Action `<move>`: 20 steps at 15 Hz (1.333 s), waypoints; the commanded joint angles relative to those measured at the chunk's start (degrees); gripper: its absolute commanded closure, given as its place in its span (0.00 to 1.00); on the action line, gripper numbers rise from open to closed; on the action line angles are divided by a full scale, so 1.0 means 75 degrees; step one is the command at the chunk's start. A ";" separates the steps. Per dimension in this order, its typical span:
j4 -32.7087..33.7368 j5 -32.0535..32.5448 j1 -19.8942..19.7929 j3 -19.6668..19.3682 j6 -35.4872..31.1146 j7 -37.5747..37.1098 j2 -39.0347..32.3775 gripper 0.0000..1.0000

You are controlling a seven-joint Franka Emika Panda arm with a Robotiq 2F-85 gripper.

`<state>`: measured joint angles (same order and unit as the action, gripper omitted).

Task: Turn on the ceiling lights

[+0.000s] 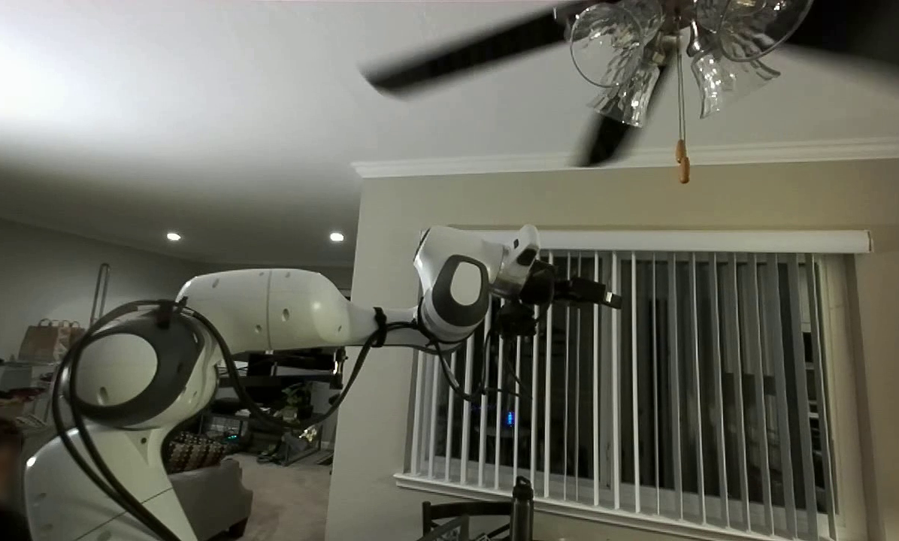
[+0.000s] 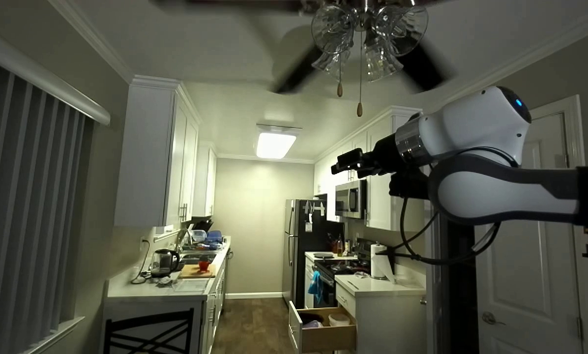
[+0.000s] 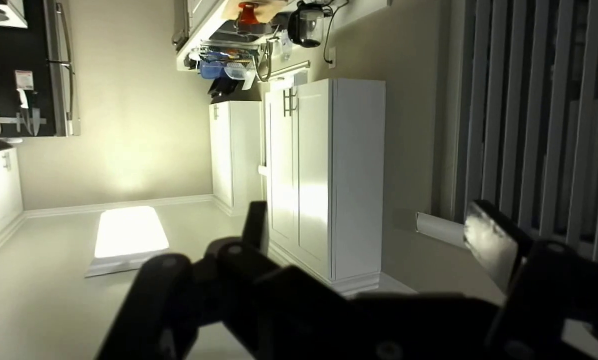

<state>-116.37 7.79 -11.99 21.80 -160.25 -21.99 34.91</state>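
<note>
Near, the black two-fingered gripper [image 3: 365,225] had its jaws wide apart. Higher, in one exterior view, two brown wooden pull knobs [image 2: 359,109] hung below the dark-bladed ceiling fan [image 2: 364,20] with clear glass lampshades [image 2: 383,60]. Far and more left, a white rectangular ceiling lamp [image 2: 275,144] shone.

In an exterior view, the kitchen light panel [image 2: 276,146] burns out to flat white and washes the back wall [image 2: 252,196] a pale yellow-green, while the blinds [image 2: 33,206] at the edge sit in gloom. The fan blades [image 1: 464,55] smear with motion blur in both exterior views. Glare whitens a corner of the ceiling [image 1: 36,75] (two small recessed lights [image 1: 173,237] shine farther back). In the wrist view the panel glares too, and the gripper [image 3: 371,232] shows dark and out of focus.
</note>
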 commanded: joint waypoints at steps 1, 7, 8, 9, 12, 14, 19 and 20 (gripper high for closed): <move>0.0062 0.0128 -0.0094 0.0003 -0.0016 -0.0092 -0.0026 0.00; 0.1371 0.1233 -0.2352 0.0611 -0.0160 -0.1050 -0.0055 0.00; 0.1611 0.1377 -0.2653 0.0679 -0.0148 -0.1182 -0.0032 0.00; 0.1802 0.1470 -0.2885 0.0746 -0.0127 -0.1298 -0.0033 0.00; 0.2357 0.1596 -0.3363 0.0908 -0.0046 -0.1386 -0.0076 0.00; 0.2656 0.1571 -0.3601 0.1059 -0.0042 -0.1349 -0.0147 0.00; 0.3449 0.1550 -0.4056 0.1505 0.0166 -0.1309 -0.0539 0.00; 0.3677 0.1627 -0.4292 0.1637 0.0156 -0.1366 -0.0633 0.00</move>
<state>-94.10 17.58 -40.52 31.49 -159.85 -29.92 33.33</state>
